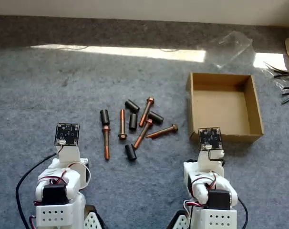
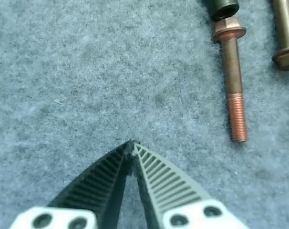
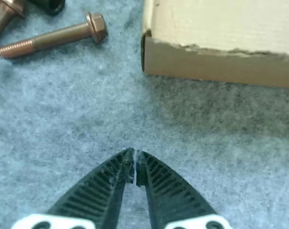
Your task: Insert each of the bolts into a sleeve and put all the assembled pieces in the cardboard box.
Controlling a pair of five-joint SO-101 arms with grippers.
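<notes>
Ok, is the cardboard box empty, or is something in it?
Empty: in the high view the box is bare inside; the bolts and sleeves lie on the carpet beside it.

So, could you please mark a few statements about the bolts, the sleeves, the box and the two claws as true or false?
1. The cardboard box has nothing in it. True.
2. Five bolts lie on the carpet. True.
3. The left claw grips one of them. False: it is shut on nothing, over bare carpet beside a bolt.
4. The sleeves are already in the box. False: all five lie on the carpet among the bolts.
5. The right claw is shut and holds nothing. True.
</notes>
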